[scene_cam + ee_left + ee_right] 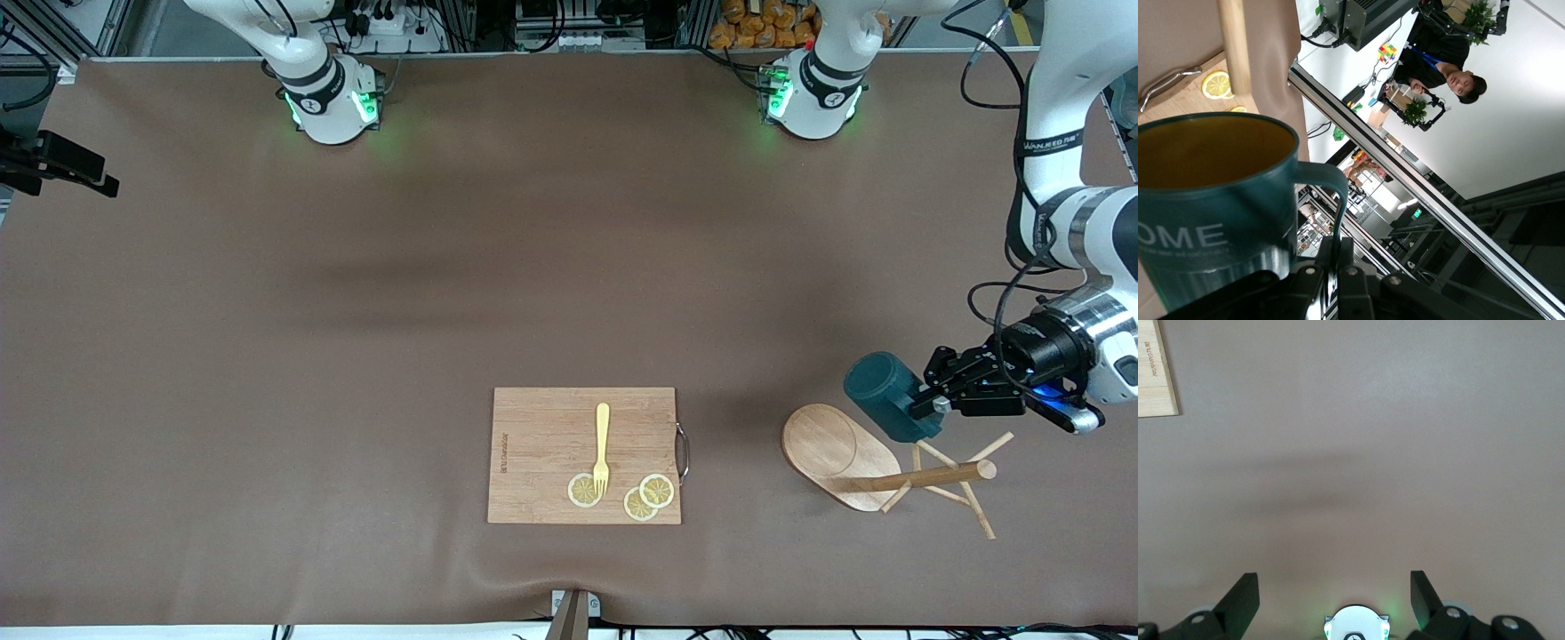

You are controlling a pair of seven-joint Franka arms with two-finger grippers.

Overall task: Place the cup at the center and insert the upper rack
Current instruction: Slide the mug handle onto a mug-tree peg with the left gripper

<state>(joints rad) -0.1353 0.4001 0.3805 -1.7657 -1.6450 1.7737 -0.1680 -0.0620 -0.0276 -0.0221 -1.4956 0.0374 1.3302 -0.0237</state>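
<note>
My left gripper [925, 409] is shut on the loop handle of the dark teal cup [880, 391] and holds it tipped on its side, high up by the top of the wooden mug tree [836, 449]. The mug tree stands upright at the left arm's end of the table, with its pole and pegs [942, 476] up in the air. The left wrist view shows the cup [1211, 220], its yellowish inside, my left gripper [1345, 257] pinching the handle, and the pole [1235, 47]. My right gripper [1335, 583] is open and empty high over bare cloth.
A rectangular wooden cutting board [542, 462] lies near the table's front edge, at mid-table. It carries a yellow fork [602, 449] and three lemon slices [656, 490]. Its corner shows in the right wrist view [1155, 373]. Brown cloth covers the table.
</note>
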